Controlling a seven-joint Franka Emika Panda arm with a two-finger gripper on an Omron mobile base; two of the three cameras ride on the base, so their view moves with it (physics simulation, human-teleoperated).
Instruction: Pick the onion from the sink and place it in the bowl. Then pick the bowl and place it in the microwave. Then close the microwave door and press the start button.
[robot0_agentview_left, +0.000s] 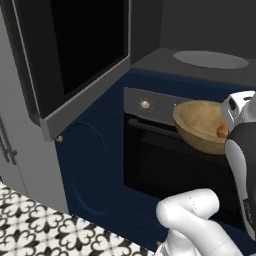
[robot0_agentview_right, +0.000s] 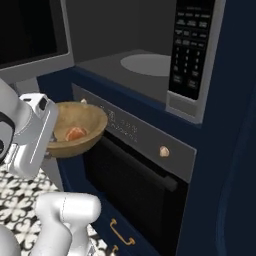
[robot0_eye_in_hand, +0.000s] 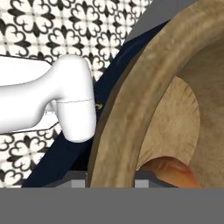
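My gripper (robot0_eye_in_hand: 111, 179) is shut on the near rim of the light-brown wooden bowl (robot0_eye_in_hand: 127, 109), one finger inside and one outside. The orange-tan onion (robot0_agentview_right: 76, 133) lies in the bottom of the bowl (robot0_agentview_right: 82, 122). I hold the bowl (robot0_agentview_left: 200, 125) level in the air in front of the oven's top edge, below the microwave (robot0_agentview_right: 150, 65). The dark grey cavity (robot0_agentview_left: 165, 60) stands open with a pale round turntable (robot0_agentview_left: 210, 59) on its floor. The microwave door (robot0_agentview_left: 85, 50) is swung wide open to the left. The microwave's control panel (robot0_agentview_right: 192, 45) is right of the cavity.
Directly below the microwave, a black oven (robot0_agentview_left: 165, 155) with a brass knob (robot0_agentview_right: 164, 151) and a bar handle is set in dark blue cabinets. My white forearm (robot0_agentview_right: 65, 210) rises under the bowl. The floor (robot0_agentview_left: 30, 225) is patterned black-and-white tile.
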